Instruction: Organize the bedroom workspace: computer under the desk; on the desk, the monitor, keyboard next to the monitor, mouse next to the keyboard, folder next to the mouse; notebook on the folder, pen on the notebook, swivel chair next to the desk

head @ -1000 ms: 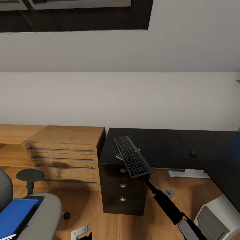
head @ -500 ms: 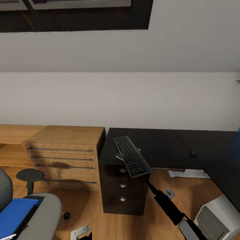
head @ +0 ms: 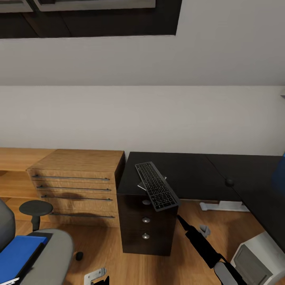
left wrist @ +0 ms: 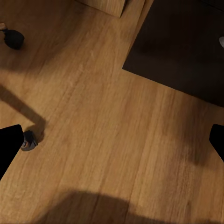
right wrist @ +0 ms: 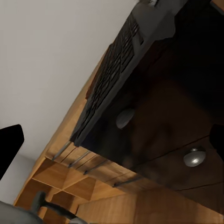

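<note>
— Where's the folder [head: 16,253]?

— Far left, blue, on the swivel chair [head: 51,253]. Further right, the keyboard [head: 156,185] lies on the dark desk [head: 198,174], tilted, its long axis running diagonally and one end hanging past the front edge.

— Which arm is nearer it?

— The right; its gripper [right wrist: 112,144] sits below and in front of that overhang, fingers spread wide, empty. The left gripper [left wrist: 112,149], also wide apart, faces bare floor.

— Anything extra from the wrist?

— The keyboard's keys and near edge above the drawer knobs [right wrist: 194,156]; whether it's propped on something, probably, I can't tell.
</note>
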Controlling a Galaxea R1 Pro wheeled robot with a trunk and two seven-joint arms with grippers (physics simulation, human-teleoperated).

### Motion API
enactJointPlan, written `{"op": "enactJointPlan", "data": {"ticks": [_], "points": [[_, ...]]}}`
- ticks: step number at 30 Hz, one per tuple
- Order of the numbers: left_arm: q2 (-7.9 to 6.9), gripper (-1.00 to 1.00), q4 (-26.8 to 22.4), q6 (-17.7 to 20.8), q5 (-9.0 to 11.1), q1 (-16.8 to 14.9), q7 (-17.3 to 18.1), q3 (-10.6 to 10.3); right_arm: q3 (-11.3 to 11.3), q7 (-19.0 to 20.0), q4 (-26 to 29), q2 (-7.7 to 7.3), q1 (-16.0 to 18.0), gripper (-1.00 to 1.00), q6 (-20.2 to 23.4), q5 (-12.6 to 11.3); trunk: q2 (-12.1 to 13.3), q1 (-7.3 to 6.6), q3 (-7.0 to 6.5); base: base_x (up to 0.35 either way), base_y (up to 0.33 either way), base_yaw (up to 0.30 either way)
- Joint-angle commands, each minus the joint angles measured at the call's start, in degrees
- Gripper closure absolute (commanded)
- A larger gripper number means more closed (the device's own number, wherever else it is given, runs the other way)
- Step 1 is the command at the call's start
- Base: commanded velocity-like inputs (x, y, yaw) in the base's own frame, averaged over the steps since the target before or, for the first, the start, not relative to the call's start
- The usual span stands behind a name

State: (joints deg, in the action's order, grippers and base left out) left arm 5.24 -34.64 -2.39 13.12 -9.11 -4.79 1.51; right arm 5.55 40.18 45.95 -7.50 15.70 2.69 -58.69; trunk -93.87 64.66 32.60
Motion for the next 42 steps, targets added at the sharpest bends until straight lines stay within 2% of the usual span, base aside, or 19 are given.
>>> {"op": "enactJointPlan", "data": {"ticks": [1,5,9,12,16,20,36,40,42], "points": [[0.03,-1.0,0.0,-0.2,0.4,0.0,0.0,0.1,-0.4,-0.5,0.0,-0.04,0.0,-1.0,0.3,-0.6,0.0,-0.01,0.06,0.0,0.0,0.0],[0.03,-1.0,0.0,-0.2,0.4,0.0,0.0,0.1,-2.4,-2.7,0.0,0.04,0.0,-1.0,0.6,-0.7,0.0,-0.01,0.06,0.0,0.0,0.0],[0.03,-1.0,0.0,-0.2,0.4,0.0,0.0,0.1,-3.0,-3.5,0.1,0.07,0.0,-1.0,1.2,-1.3,0.0,-0.01,0.06,0.0,0.0,0.0],[0.03,-1.0,0.0,-0.2,0.4,0.0,0.0,0.1,-3.3,-3.9,0.1,0.08,0.0,-1.0,3.2,-3.2,0.0,-0.01,0.06,0.0,0.0,0.0],[0.03,-1.0,0.0,-0.2,0.4,0.0,0.0,0.1,-3.4,-4.1,0.1,0.04,0.0,-1.0,7.2,-7.3,0.0,-0.01,0.06,0.0,0.0,0.0],[0.03,-1.0,0.0,-0.2,0.4,0.0,0.0,0.1,-3.3,-4.2,0.2,0.03,0.0,-1.0,9.3,-9.0,0.0,-0.01,0.06,0.0,0.0,0.0],[0.03,-1.0,0.0,-0.2,0.4,0.0,0.0,0.1,-3.1,-4.1,0.4,0.08,0.0,-1.0,10.6,-10.0,0.0,-0.01,0.06,0.0,0.0,0.0],[0.03,-1.0,0.0,-0.2,0.4,0.0,0.0,0.1,-3.1,-4.1,0.4,0.11,0.0,-1.0,12.0,-10.0,1.6,-0.88,-0.66,0.0,0.0,0.0],[0.03,-1.0,0.0,-0.2,0.4,0.0,0.0,0.1,-3.2,-4.1,0.4,0.15,0.0,-1.0,14.3,-10.0,2.4,-1.32,-1.02,0.0,0.0,0.0]]}}
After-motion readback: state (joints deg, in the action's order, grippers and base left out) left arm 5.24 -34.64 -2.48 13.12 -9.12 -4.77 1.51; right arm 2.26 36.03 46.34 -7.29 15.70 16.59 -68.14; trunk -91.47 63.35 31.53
